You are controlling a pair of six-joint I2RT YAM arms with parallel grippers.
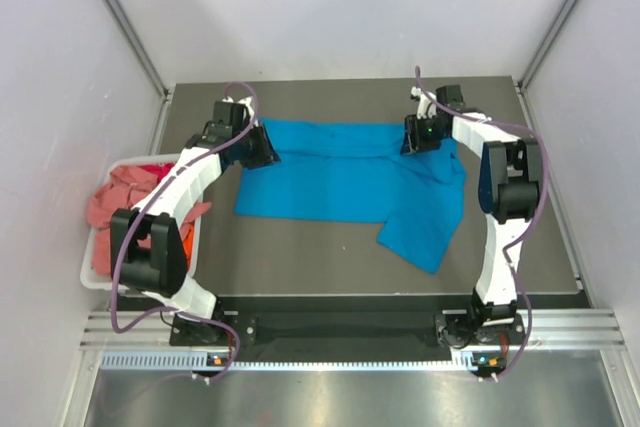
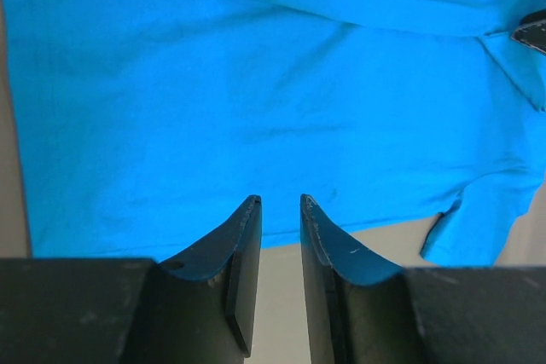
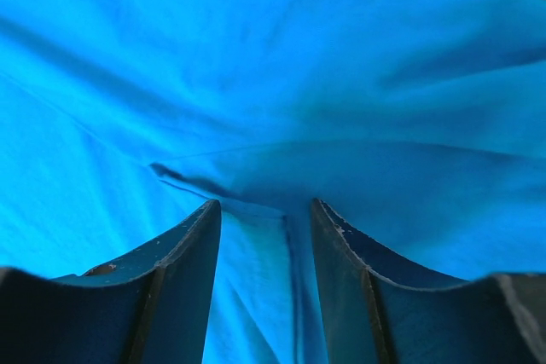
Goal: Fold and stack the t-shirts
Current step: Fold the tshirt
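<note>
A turquoise-blue t-shirt [image 1: 340, 182] lies spread on the grey table, with its right part hanging forward as a flap. My left gripper [image 1: 268, 147] is at the shirt's far left edge. In the left wrist view [image 2: 280, 202] its jaws stand a narrow gap apart with bare table between them and the shirt's edge [image 2: 256, 83] just beyond the tips. My right gripper [image 1: 415, 137] is over the shirt's far right part. In the right wrist view [image 3: 264, 206] it is open, low over the shirt [image 3: 299, 57], with a seam and a fold of cloth between the fingers.
A white slatted basket [image 1: 100, 282] stands at the table's left edge. It holds a salmon-pink t-shirt [image 1: 115, 202], a red one [image 1: 155, 169] and an orange one [image 1: 185, 237]. Grey walls enclose the table on three sides.
</note>
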